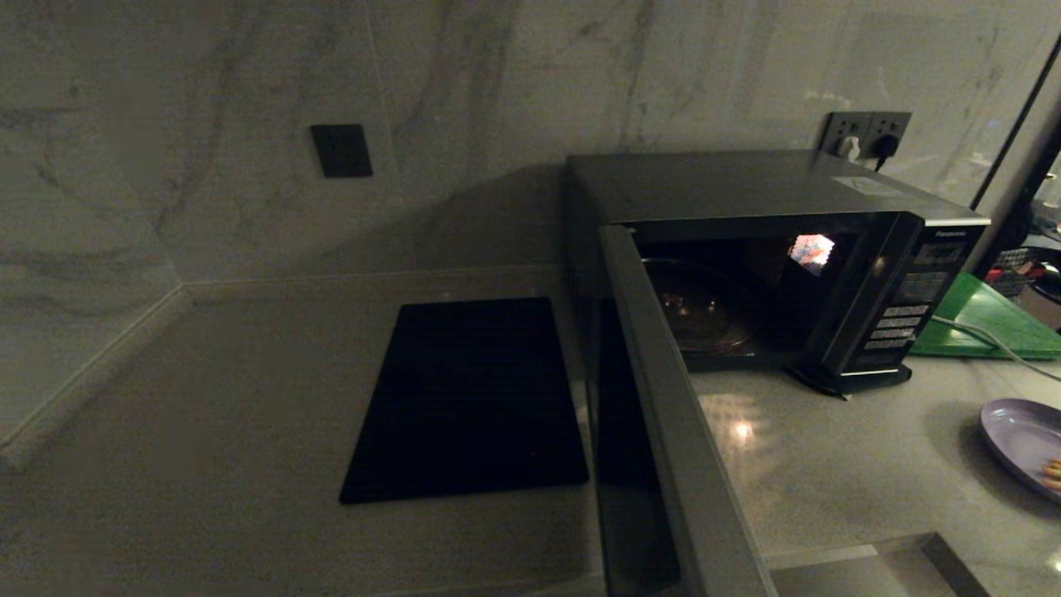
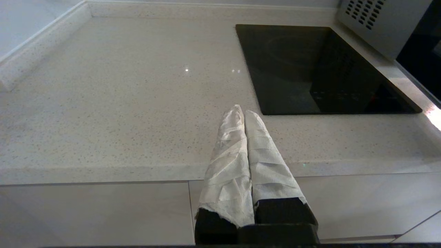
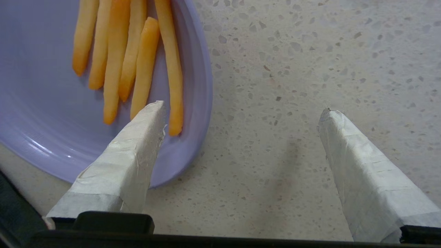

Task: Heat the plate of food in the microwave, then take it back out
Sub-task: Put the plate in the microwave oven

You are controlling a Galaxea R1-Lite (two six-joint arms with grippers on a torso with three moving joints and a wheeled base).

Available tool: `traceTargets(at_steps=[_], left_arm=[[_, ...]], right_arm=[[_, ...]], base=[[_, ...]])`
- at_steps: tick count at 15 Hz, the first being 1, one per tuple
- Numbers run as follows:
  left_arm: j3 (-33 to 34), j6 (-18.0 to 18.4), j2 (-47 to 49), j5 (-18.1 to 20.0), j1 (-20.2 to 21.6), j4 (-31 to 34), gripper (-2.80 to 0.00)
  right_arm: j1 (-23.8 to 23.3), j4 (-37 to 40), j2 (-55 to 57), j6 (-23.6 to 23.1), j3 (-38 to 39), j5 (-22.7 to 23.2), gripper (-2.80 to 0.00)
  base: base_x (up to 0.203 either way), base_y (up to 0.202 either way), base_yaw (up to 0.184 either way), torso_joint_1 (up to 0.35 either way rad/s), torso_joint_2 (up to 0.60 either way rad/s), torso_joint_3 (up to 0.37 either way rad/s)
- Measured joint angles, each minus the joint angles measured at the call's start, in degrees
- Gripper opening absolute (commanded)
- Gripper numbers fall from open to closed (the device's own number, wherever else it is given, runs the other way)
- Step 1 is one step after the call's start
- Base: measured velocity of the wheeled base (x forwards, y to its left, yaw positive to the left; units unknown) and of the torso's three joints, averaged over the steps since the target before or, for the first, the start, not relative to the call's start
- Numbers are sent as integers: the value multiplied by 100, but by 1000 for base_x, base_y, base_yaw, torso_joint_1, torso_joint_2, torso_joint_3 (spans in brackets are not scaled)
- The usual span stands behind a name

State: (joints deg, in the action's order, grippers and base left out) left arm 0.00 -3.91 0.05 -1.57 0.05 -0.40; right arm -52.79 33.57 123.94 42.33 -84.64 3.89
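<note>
The microwave (image 1: 746,191) stands at the back right of the counter with its door (image 1: 663,431) swung wide open toward me and a glass turntable (image 1: 692,311) visible inside. The lavender plate of food (image 1: 1024,439) rests on the counter at the far right edge. In the right wrist view the plate (image 3: 41,113) carries several orange fries (image 3: 117,58). My right gripper (image 3: 243,112) is open just above the counter, one finger over the plate's rim, the other over bare counter. My left gripper (image 2: 241,112) is shut and empty, hovering at the counter's front edge.
A flat black panel (image 1: 468,398) lies in the counter left of the microwave, also seen in the left wrist view as a black panel (image 2: 317,69). A green board (image 1: 986,319) sits behind the plate, with a cable (image 1: 978,332) across it. Wall sockets (image 1: 866,133) are behind the microwave.
</note>
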Motion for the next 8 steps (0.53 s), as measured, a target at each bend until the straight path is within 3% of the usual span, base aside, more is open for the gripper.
traceTargets(at_steps=[8], left_arm=[[0, 0, 0, 3, 0, -1, -280]], right_arm=[[69, 10, 201, 15, -132, -158, 0]], base=[[0, 0, 0, 0, 0, 0]])
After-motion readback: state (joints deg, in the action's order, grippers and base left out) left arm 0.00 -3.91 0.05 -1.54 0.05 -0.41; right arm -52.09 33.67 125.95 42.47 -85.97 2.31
